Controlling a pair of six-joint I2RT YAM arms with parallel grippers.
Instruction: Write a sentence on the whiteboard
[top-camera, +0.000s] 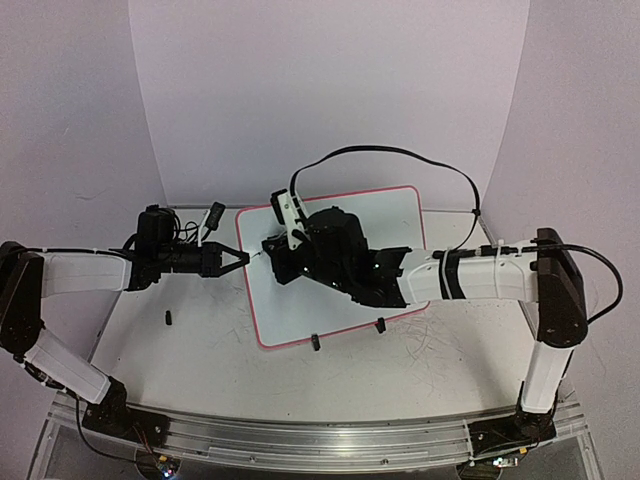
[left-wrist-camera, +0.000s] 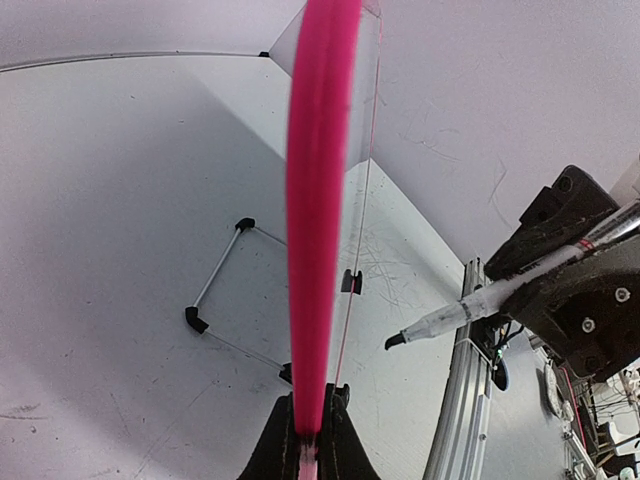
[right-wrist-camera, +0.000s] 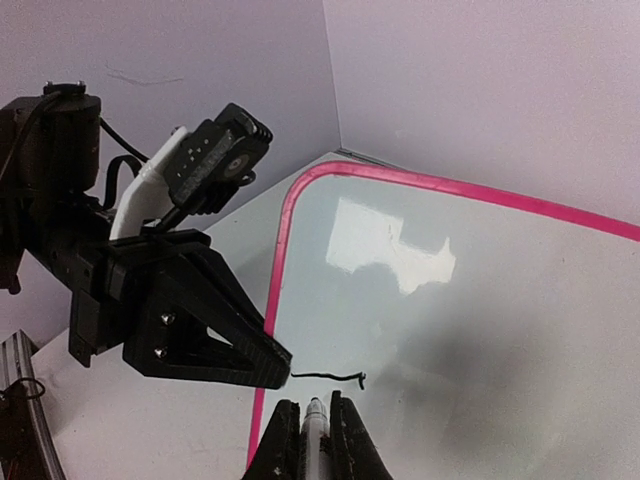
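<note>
Nearest the arm bases, the table (top-camera: 200, 360) is seen scratched with faint grey scribbles in front of the whiteboard (top-camera: 390, 215). Two small black clip feet (top-camera: 315, 342) are fixed on the whiteboard's near edge. A small black item (top-camera: 169, 318) is lying on the table to the left of the whiteboard, apart from it.

The whiteboard is placed at the middle of the table, turned at an angle, with its pink rim (right-wrist-camera: 280, 250) all round. Its left edge is clamped by the left gripper (top-camera: 240, 256), whose jaws are closed on the rim. In the left wrist view the rim is seen edge-on, rising from between the fingers (left-wrist-camera: 340, 450). The whiteboard is lifted at that edge.

Just inside the left edge, a marker (left-wrist-camera: 480, 300) is gripped by the right gripper (right-wrist-camera: 315, 410), its jaws closed on the barrel and the black tip pointed at the white surface. A short black stroke (right-wrist-camera: 325, 377) is drawn on the whiteboard just beyond the tip. Whether the tip is touching the surface cannot be told.

Beyond the whiteboard's far edge a black cable (top-camera: 400, 152) is looped in front of the pale backdrop.
</note>
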